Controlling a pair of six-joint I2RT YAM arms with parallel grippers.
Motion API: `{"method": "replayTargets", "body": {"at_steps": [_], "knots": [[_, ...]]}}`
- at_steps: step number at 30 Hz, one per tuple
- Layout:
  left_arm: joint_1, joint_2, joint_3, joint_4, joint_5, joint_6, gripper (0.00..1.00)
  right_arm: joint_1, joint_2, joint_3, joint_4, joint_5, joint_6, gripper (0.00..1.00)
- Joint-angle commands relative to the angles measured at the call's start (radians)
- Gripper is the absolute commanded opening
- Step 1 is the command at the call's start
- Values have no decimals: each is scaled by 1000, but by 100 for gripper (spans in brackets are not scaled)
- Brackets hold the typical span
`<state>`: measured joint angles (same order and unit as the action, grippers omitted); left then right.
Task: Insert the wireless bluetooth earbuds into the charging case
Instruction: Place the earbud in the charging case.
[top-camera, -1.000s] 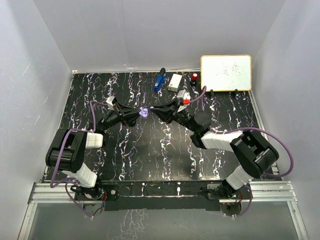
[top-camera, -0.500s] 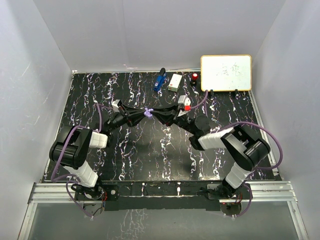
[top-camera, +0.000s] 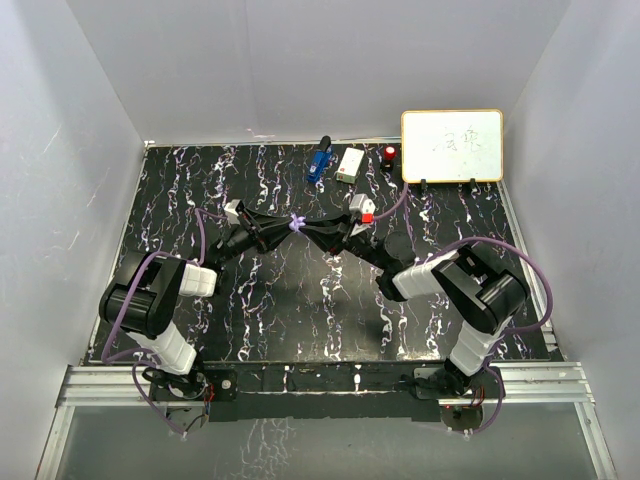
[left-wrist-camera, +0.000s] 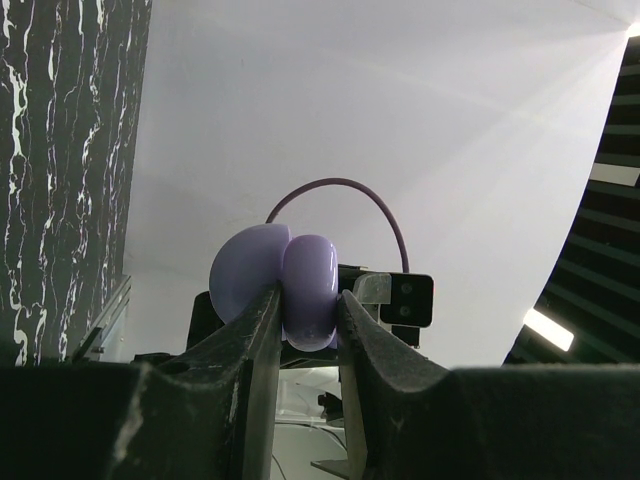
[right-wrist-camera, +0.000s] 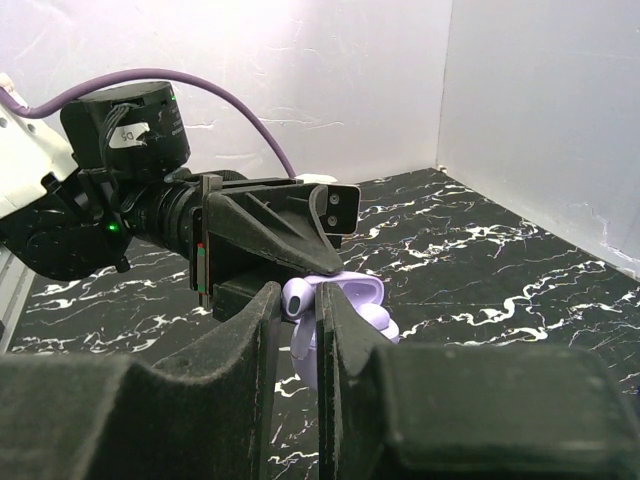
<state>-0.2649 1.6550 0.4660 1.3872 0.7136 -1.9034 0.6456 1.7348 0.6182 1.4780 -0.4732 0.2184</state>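
While held above the table (top-camera: 330, 290) at mid-height, the lavender earbud (right-wrist-camera: 300, 340) is pinched in the right gripper (right-wrist-camera: 297, 297), right against the open lavender case (left-wrist-camera: 290, 290). The left gripper (left-wrist-camera: 308, 312) is clenched on that case. Whether the earbud is seated is unclear.

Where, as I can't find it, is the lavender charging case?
The lavender charging case is over the table, slightly left of centre in the top view, pinched in the left claw, tip to tip with the right claw, nearer than the blue gadget.
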Motion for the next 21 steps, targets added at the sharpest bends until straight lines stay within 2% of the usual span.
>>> {"method": "replayTargets", "body": {"at_steps": [1,21], "knots": [[-6,-45,11,104,-9,-16,0,-1,0,25,238,3,-17,0],[-10,-37,-9,126,-3,-24,0,0,31,60,255,13,-24,0]]}}
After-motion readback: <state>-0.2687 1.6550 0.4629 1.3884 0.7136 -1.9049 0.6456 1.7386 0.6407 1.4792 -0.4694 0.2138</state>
